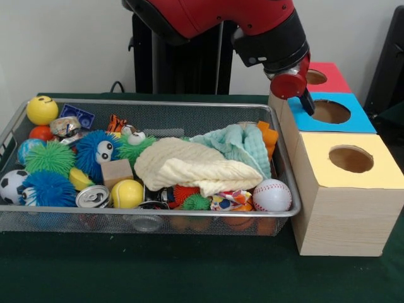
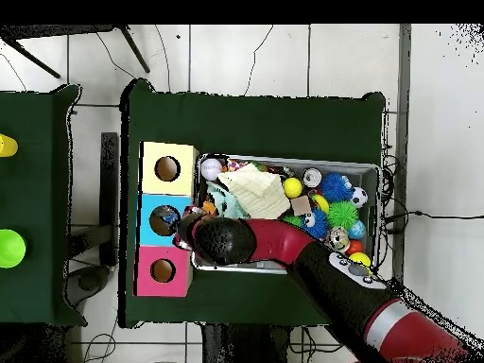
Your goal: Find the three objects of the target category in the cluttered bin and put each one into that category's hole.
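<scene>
We are watching the red and black arm (image 1: 221, 19) reaching down from above, its wrist bending out past the end of the wire mesh bin (image 1: 189, 113) toward the row of wooden boxes. The claw (image 1: 307, 101) is hanging right over the blue-faced box, beside its round hole (image 1: 331, 112); we cannot tell whether it is apart or together. The bin is sitting on the green desk (image 1: 126, 271), holding balls, cloths and a can.
</scene>
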You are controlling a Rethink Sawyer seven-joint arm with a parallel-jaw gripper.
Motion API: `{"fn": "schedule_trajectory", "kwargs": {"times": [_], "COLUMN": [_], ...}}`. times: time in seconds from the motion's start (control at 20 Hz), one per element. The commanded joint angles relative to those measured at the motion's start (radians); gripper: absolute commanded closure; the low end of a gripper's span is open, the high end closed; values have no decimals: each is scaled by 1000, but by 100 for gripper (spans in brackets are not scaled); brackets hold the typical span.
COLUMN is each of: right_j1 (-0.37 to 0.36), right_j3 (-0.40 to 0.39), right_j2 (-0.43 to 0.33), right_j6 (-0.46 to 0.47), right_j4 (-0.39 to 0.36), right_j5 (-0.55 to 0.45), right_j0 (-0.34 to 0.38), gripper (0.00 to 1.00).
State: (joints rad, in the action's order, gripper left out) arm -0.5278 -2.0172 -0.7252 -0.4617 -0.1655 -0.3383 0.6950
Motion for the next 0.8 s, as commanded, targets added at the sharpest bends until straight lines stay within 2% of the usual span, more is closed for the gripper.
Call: {"fn": "schedule_trajectory", "kwargs": {"times": [0.05,0.2,0.35,0.4,0.55,0.8], "right_j1": [-53,-51,-49,-56,-88,-126], "right_j3": [12,8,23,30,67,61], "right_j2": [58,30,13,25,95,111], "right_j6": [-264,-269,-303,-316,-276,-255], "right_j4": [80,98,130,144,112,108], "right_j5": [-124,-100,-34,-32,-70,-88], "right_j0": [4,4,1,-6,-46,-49], "gripper": [100,100,100,100,100,100]}}
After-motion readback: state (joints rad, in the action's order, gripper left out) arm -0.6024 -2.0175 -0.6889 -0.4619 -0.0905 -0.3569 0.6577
